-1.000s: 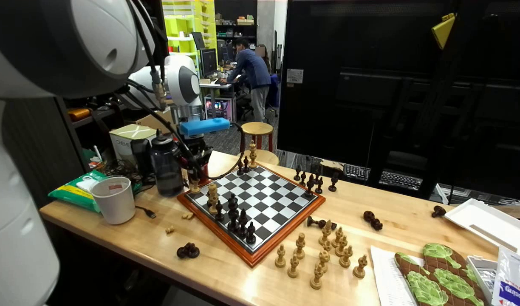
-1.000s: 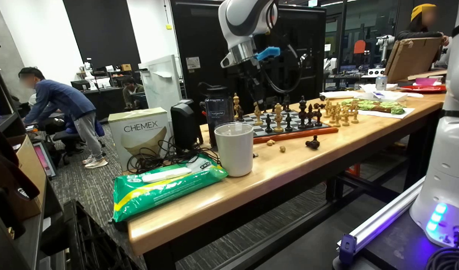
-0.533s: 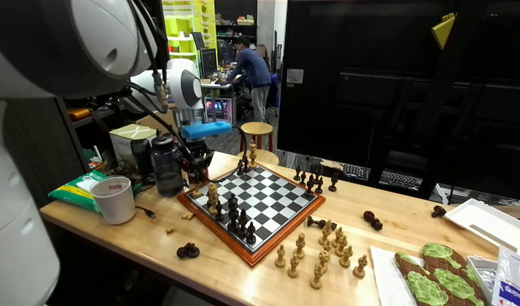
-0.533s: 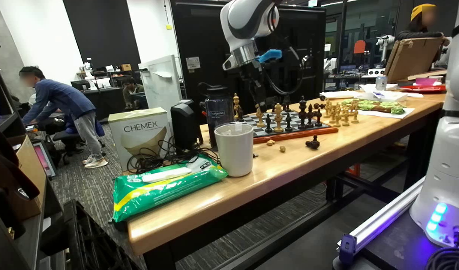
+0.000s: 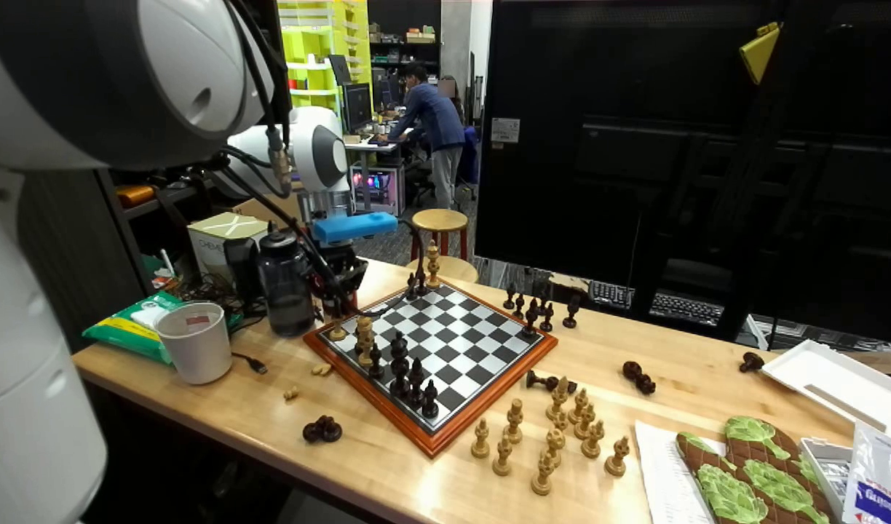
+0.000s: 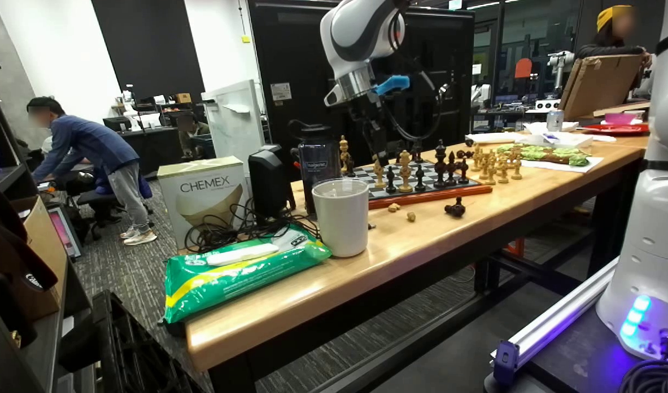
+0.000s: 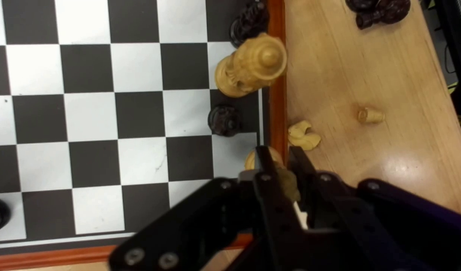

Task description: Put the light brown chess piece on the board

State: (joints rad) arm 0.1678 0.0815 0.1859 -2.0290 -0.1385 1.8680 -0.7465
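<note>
1. The claw point(image 7: 279, 155) is clenched on a light brown chess piece point(image 5: 337, 333), a jaw on either side of it.
2. That piece is at the board point(image 5: 445, 338), by one corner and close to the edge; whether its base touches the squares cannot be told.
3. In the wrist view a dark piece point(image 7: 225, 120) stands just beside it, then a tall light piece point(image 7: 253, 64), then a second dark piece point(image 7: 251, 22), all along the same edge.
4. Farther along that edge, in an exterior view, stands a group of dark pieces point(image 5: 415, 382).
5. On the tabletop point(image 5: 380, 458) lie a curved light fragment point(image 7: 305, 136), just beside the board, and a small light stub point(image 7: 370, 114), farther out.
6. A cluster of light pieces point(image 5: 555, 440) stands on the tabletop near another corner.
7. In both exterior views a dark bottle point(image 5: 285, 291), a white cup point(image 6: 340, 218) and a green packet point(image 6: 241, 278) share the tabletop, cup and packet just beside each other.
</note>
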